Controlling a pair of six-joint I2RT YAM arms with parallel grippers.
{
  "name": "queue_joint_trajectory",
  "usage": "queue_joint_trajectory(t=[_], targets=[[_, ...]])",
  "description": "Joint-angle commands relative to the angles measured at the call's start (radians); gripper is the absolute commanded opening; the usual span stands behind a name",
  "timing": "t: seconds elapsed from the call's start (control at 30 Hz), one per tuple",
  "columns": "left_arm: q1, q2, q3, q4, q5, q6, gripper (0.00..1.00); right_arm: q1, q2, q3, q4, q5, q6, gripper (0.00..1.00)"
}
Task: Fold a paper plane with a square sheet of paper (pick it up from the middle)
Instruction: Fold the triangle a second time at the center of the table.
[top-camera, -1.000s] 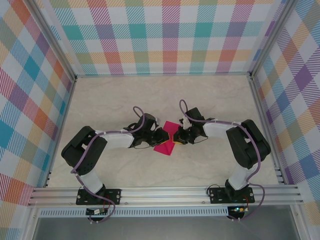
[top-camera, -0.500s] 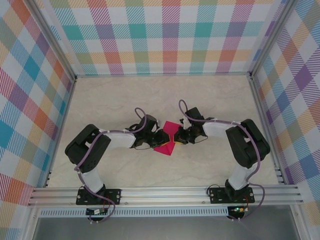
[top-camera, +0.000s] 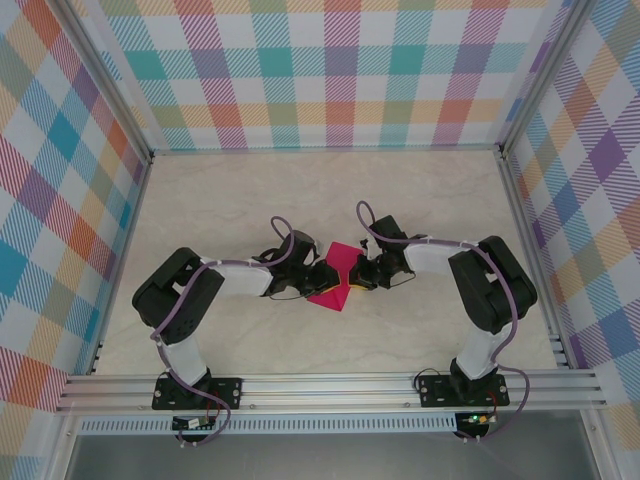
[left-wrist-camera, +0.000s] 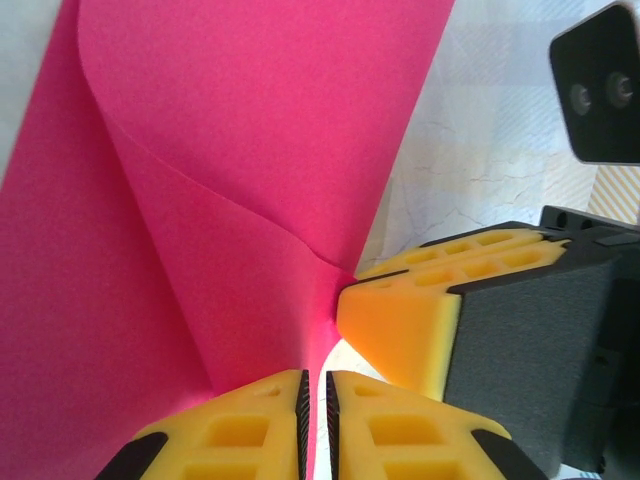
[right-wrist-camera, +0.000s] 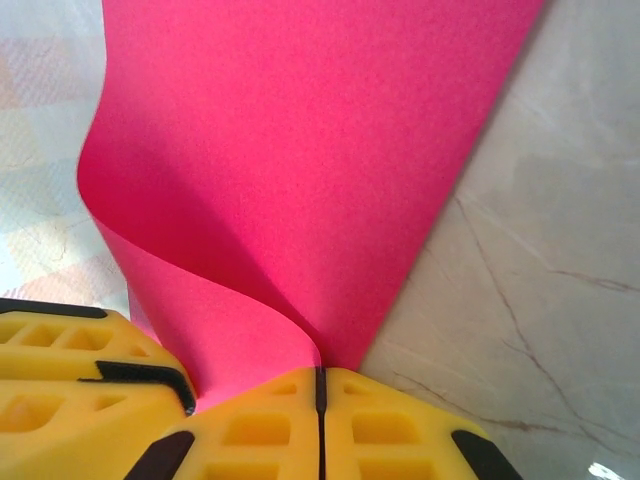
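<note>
Top external: left gripper (top-camera: 328, 276) and right gripper (top-camera: 353, 272) crowd together, only the right one clamped on the curled square sheet of paper (top-camera: 330, 294).

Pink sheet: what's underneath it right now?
The square sheet of paper is curled upward, pinched by the right pincer only. Marbled table shows beside it; the surface directly beneath is covered by the paper.

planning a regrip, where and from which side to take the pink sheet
Its curled edge, coming in level from the side: the pink sheet is thin and lifts off the table there, so both faces can be pinched.
</note>
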Motion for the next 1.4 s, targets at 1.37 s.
queue_joint_trajectory(t=[1.37], targets=[[-0.013, 0.03, 0.002, 0.01, 0.032, 0.009, 0.15, 0.003, 0.002, 0.026, -0.05, 0.004, -0.033, 0.07]])
